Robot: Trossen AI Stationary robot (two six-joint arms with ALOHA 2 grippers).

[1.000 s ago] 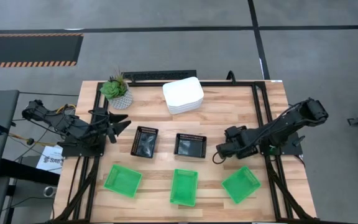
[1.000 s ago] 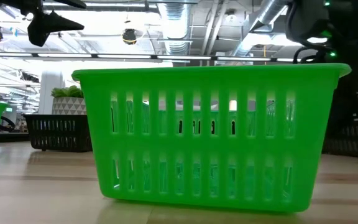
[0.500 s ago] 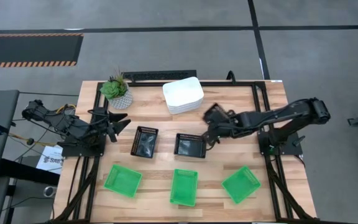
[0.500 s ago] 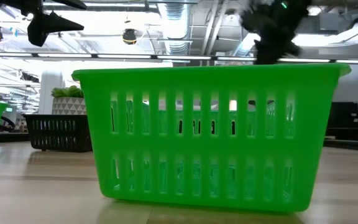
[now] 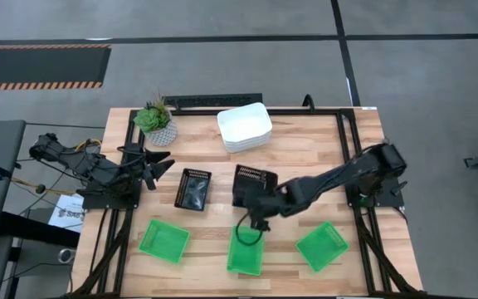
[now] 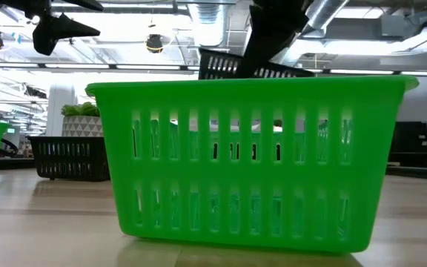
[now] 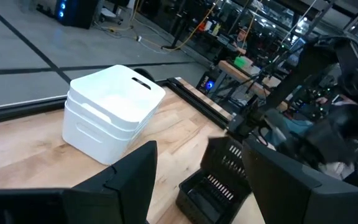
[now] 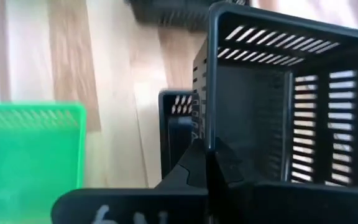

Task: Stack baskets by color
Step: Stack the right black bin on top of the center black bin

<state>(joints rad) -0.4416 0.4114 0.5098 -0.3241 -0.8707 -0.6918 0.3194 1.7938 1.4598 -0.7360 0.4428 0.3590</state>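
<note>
1. Black, with slotted sides: a basket is clamped by its wall in the right gripper, whose fingers are pinched together on the plastic. In the right wrist view this basket stands tilted just ahead of the fingers, its open side turned toward the camera.
2. In the low view the held black basket hangs clear of the table, above the rim of the middle green basket.
3. A 2nd black basket rests on the wooden table, left of the held one and near the table's middle.
4. 3 green baskets lie in a row along the table's near edge: left, middle and right.
5. The white baskets sit stacked by the far edge, with a potted plant near the far left corner.
6. The left gripper waits at the table's left edge, its fingers spread apart and empty.
</note>
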